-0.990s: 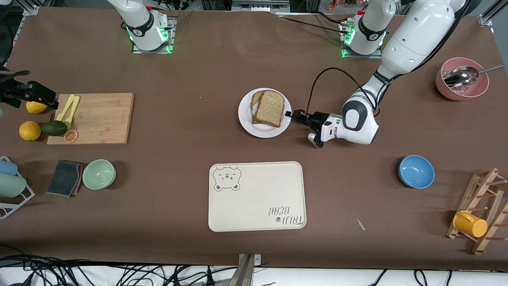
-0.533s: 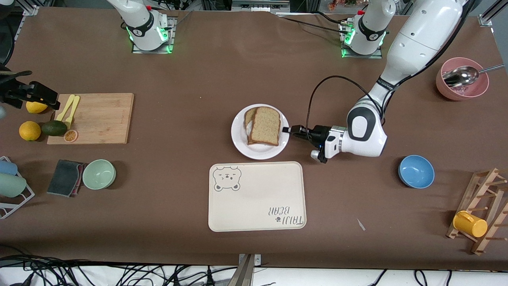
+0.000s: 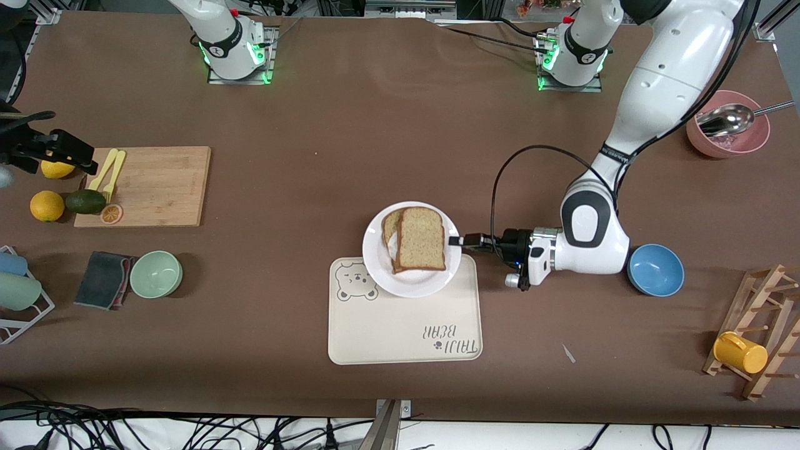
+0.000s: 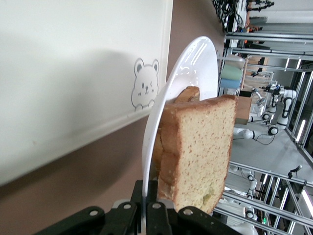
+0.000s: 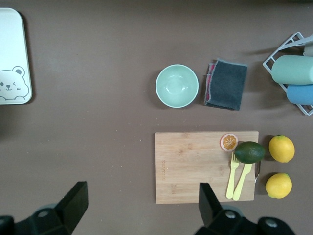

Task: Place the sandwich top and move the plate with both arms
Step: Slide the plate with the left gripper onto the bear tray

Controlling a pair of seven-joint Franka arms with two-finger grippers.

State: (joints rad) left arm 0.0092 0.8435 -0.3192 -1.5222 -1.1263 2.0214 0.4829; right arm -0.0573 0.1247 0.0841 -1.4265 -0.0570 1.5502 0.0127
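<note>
Resting on a round white plate [image 3: 375, 262], the sandwich top [image 3: 422, 239], a speckled tan slice with brown crust, covers a second slice. The plate overlaps the cream bear-print tray's [image 3: 400, 331] edge nearest the robots. The left gripper [image 3: 455, 240] has its fingers clamped on the plate's rim. The right gripper [image 5: 139, 208], fingers spread wide, hovers over the wooden cutting board [image 5: 195, 164].
</note>
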